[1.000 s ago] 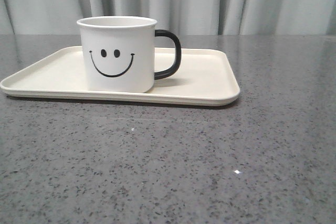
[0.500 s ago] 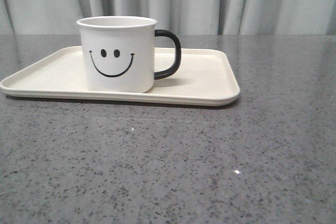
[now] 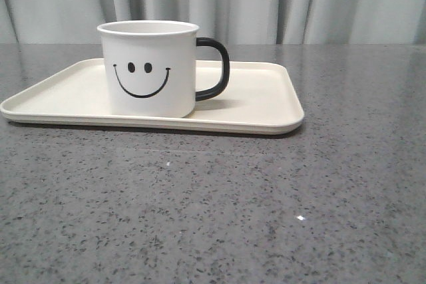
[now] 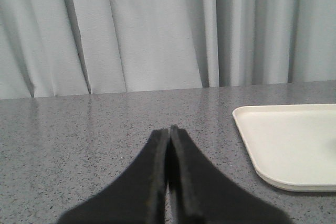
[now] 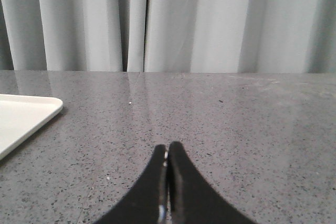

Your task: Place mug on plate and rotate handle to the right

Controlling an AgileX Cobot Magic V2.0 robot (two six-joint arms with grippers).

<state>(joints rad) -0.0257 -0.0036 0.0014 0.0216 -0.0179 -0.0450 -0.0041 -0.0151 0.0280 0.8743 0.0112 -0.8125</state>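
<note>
Mug upright on the plate, left of the plate's middle, its smiley face turned toward you and its handle pointing to the right. You see the plate lying flat on the grey speckled surface, with a pale curtain behind. Your left gripper hangs over bare surface beside one plate corner, its fingers pressed together on nothing. Your right gripper likewise has its fingers closed and empty, near the plate's other end. Neither touches the mug.
</note>
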